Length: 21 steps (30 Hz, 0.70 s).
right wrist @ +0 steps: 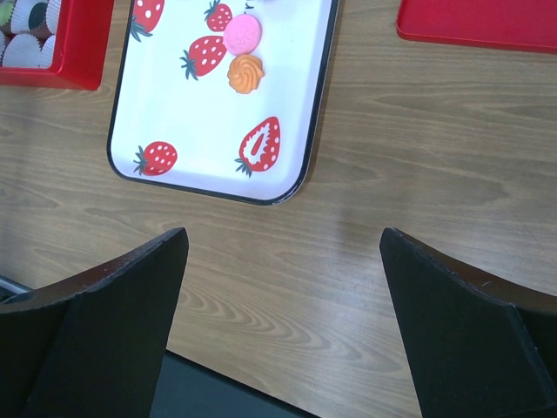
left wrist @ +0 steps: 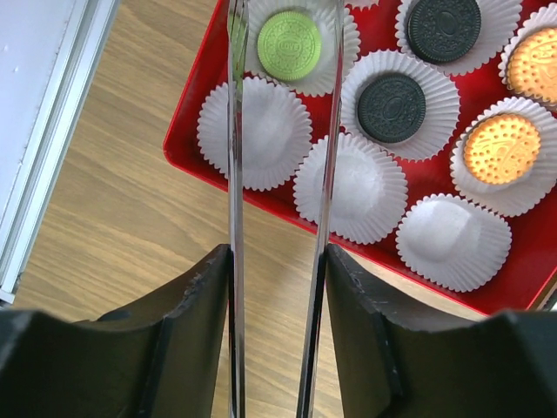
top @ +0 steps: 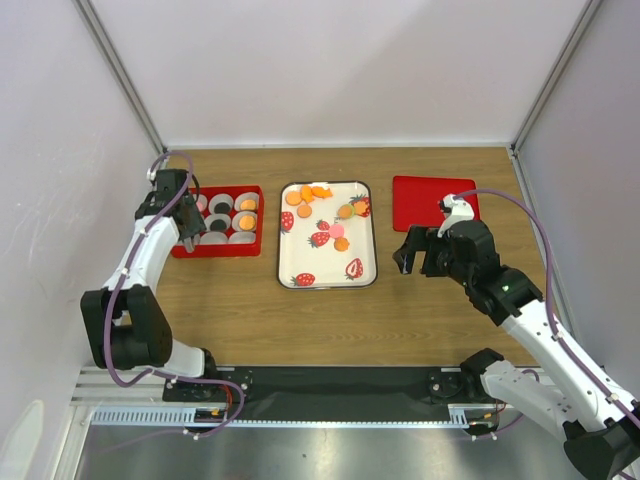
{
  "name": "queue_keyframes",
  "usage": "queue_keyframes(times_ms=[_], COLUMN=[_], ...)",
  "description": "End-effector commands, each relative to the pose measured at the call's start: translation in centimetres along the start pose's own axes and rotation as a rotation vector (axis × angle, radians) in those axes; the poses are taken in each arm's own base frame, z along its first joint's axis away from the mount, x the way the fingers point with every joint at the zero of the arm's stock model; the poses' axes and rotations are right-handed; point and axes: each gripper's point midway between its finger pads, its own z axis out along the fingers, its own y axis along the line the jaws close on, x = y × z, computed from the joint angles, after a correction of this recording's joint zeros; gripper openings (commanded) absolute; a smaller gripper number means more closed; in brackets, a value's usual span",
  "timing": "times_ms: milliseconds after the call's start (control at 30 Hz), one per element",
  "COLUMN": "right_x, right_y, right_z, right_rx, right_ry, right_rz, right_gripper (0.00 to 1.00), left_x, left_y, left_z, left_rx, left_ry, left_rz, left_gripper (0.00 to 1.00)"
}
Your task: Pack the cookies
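Evidently the left gripper [top: 189,238] has let go: its long clear fingers [left wrist: 233,174] stand apart on either side of a green cookie [left wrist: 290,43], with a gap showing on each side. The cookie lies flat in its paper cup [left wrist: 326,83] midway along the left side of the red box [left wrist: 187,122]. The likeliest trouble is right there. Both fingers cross the fluted paper, so a lift that is not straight could snag the rim and tip the cookie out or drag the light cup with it. The empty cups [left wrist: 261,131] just beside it would shift just as easily. Further along the box, black cookies [left wrist: 392,106] and orange cookies [left wrist: 502,148] sit in their cups, and a sideways swing could knock them. The right gripper [right wrist: 280,239] hangs spread wide and empty over the bare table [right wrist: 392,131], just beside the strawberry tray [top: 300,262]. Most of the loose cookies [top: 305,195] crowd the tray's far end, some touching. A pink cookie [right wrist: 243,35] touches an orange swirl cookie [right wrist: 245,74], so wide jaws could catch both. The cookies are flat and the tray looks slick, so one may well skid towards the rim instead of being pinched.
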Motion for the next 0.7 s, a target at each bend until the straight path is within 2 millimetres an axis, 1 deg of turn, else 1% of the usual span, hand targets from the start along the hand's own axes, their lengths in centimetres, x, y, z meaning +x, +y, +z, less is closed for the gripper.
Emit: queue_keyframes(times_ms=[0, 100, 200, 333, 400, 433, 467, 533, 567, 633, 667], right_x=[-1.2, -1.3, -1.3, -1.3, -1.5, -1.5, -1.4, -1.6, -1.7, -1.8, -1.8], right_y=[0.5, 0.5, 0.5, 0.7, 0.7, 0.6, 0.6, 0.5, 0.4, 0.4, 0.4], right_z=[0.1, 0.1, 0.2, 0.1, 0.0, 0.0, 0.0, -0.1, -0.2, -0.3, -0.4], right_rx=[-0.023, -0.021, -0.02, -0.024, -0.023, -0.017, -0.011, -0.004, -0.001, 0.006, 0.008], right_ry=[-0.043, -0.046, -0.043, -0.041, -0.042, -0.043, -0.035, -0.042, -0.045, -0.045, -0.045], right_rz=[-0.007, -0.003, 0.001, 0.011, 0.013, 0.015, 0.017, 0.019, 0.023, 0.031, 0.035], right_gripper=[1.0, 1.0, 1.0, 1.0, 1.0, 1.0, 1.0, 1.0, 1.0, 1.0, 1.0], left_x=[-2.9, -3.1, -3.3, -3.5, -3.1, -2.7, -2.4, -1.3, -0.3, 1.3, 2.6], left_y=[-0.2, -0.3, -1.0, -2.3, -3.8, -4.2, -5.4, -6.8, -8.5, -10.1, -11.8], left_z=[-1.0, -1.6, -2.5, -5.4, -6.9, -7.4, -8.6, -9.7, -10.8, -11.6, -12.6], left_rx=[0.023, 0.035, 0.081, 0.139, 0.172, 0.182, 0.224, 0.263, 0.302, 0.335, 0.382], left_ry=[-0.088, -0.098, -0.11, -0.157, -0.177, -0.174, -0.193, -0.197, -0.205, -0.192, -0.188], left_rz=[-0.016, -0.02, -0.019, 0.006, 0.043, 0.054, 0.072, 0.098, 0.141, 0.17, 0.212], left_gripper=[0.54, 0.54, 0.54, 0.54, 0.54, 0.54, 0.54, 0.54, 0.54, 0.54, 0.54])
